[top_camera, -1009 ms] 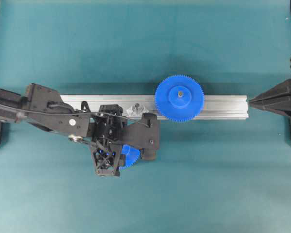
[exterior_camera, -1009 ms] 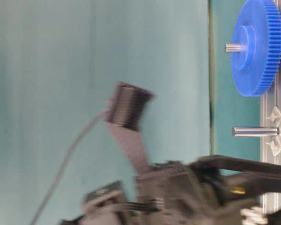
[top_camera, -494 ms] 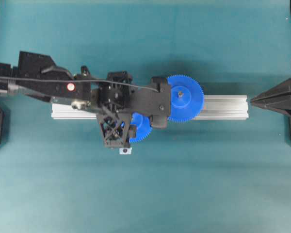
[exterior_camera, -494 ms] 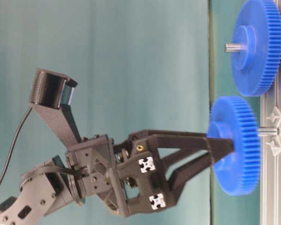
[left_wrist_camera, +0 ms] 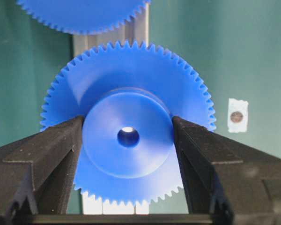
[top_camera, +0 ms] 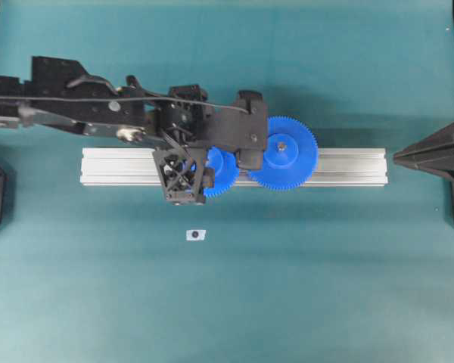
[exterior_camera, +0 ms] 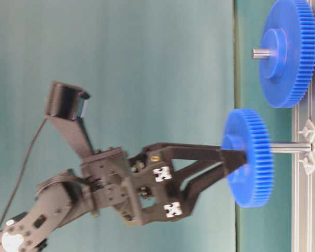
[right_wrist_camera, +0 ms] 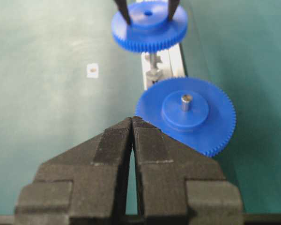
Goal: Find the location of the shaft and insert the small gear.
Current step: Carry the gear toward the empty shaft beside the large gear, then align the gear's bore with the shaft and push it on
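My left gripper (left_wrist_camera: 127, 136) is shut on the raised hub of the small gear (left_wrist_camera: 131, 140), a blue toothed disc, with one black finger on each side. In the table-level view the small gear (exterior_camera: 247, 157) hangs level above the rail. The grey shaft (exterior_camera: 291, 148) rises from the rail to the gear's underside, in line with the hub. A silvery glint shows inside the gear's centre hole in the left wrist view. The right wrist view shows the small gear (right_wrist_camera: 149, 26) above the shaft (right_wrist_camera: 153, 61). My right gripper (right_wrist_camera: 132, 119) is shut and holds nothing.
The larger blue gear (top_camera: 284, 155) with its grey centre pin sits on the aluminium rail (top_camera: 348, 166), right beside the small gear (top_camera: 219, 172). A small white sticker (top_camera: 196, 235) lies on the green mat in front of the rail. My right gripper (top_camera: 397, 157) rests off the rail's right end.
My left gripper carried the small gear from the mat in front of the rail back over the rail, lifted it slightly, and lined it up with the shaft. The right arm stayed still.
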### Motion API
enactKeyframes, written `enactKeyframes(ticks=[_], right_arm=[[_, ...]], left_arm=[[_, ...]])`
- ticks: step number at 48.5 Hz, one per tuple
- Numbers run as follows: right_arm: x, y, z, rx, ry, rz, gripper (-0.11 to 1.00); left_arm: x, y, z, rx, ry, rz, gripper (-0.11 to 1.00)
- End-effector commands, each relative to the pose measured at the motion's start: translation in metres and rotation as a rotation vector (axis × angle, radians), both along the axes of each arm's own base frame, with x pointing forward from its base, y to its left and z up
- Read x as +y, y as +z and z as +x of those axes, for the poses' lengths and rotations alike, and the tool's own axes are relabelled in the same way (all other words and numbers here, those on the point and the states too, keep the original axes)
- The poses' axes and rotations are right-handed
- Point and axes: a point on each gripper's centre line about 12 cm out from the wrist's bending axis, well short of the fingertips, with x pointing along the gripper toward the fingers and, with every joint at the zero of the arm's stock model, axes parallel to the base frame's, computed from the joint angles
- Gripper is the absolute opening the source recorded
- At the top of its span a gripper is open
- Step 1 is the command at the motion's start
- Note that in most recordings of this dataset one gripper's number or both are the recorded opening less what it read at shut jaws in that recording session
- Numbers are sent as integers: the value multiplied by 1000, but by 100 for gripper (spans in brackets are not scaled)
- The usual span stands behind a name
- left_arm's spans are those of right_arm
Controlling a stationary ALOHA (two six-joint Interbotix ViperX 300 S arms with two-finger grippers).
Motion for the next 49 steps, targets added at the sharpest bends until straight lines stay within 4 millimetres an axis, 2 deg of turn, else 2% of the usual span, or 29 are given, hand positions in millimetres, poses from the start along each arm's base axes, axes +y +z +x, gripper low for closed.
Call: enactKeyframes(ticks=[1, 14, 49], right_arm=[[-2, 2, 1, -8, -12, 8, 8], [-3, -1, -1, -5, -24, 8, 8], [-3, 0, -2, -11, -25, 11, 8]], left_arm=[[1, 14, 8, -55, -3, 9, 65], [5, 2, 15, -30, 1, 10, 65], [5, -4, 3, 62, 9, 1, 65]])
